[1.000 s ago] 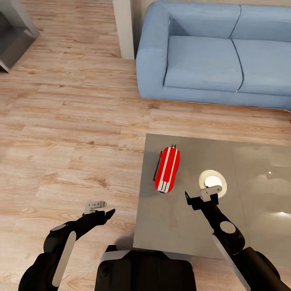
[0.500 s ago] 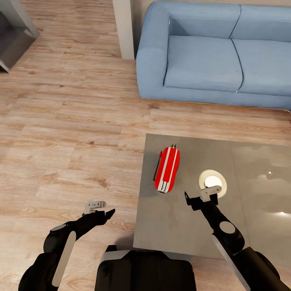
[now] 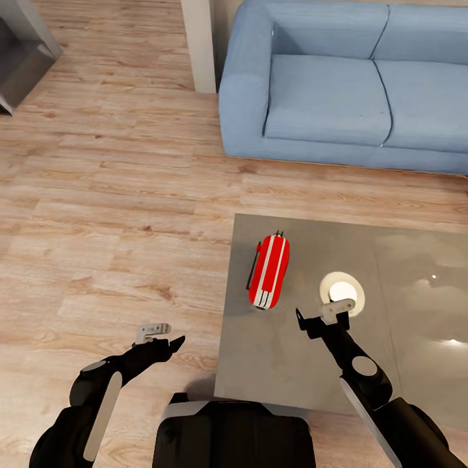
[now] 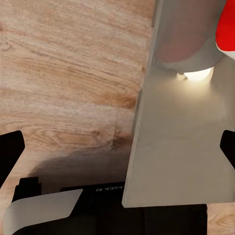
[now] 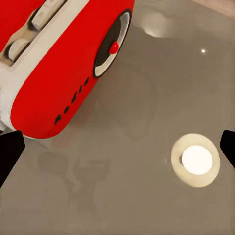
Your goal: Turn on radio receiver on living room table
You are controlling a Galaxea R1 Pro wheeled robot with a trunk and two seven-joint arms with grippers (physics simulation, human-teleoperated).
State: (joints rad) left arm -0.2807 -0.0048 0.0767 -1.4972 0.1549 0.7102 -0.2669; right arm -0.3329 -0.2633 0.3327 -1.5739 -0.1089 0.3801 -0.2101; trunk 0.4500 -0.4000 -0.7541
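- The small red rounded radio receiver with white stripes and a slim dark handle (image 3: 268, 272) stands upright on its thin edge on the low table with a glossy grey stone-like top (image 3: 286, 364), near the table's left edge and just ahead of and to the left of the right gripper.
- The right gripper (image 3: 320, 315) hangs above the grey top, close to the near end of the radio but apart from it; its fingers are spread, with nothing between them.
- In the right wrist view the radio's red face (image 5: 63, 73) sits just ahead of the spread fingertips (image 5: 10, 152) — its round dark speaker ring with a small red knob at the centre, a row of small dark letters and white side trim all show.
- A round white glare (image 3: 342, 294) lies on the tabletop just beyond the right gripper; the same bright disc shows in the right wrist view (image 5: 197, 160).
- The left gripper (image 3: 162, 337) hovers over the light wooden plank floor (image 3: 110, 214), off the table's left edge and well apart from the radio; its fingers are parted and empty.
- The left wrist view looks along the table's edge (image 4: 142, 127), with a sliver of red (image 4: 226, 29) at the corner.
- A blue fabric sofa (image 3: 338, 84) stands beyond the table — far ahead of both grippers.
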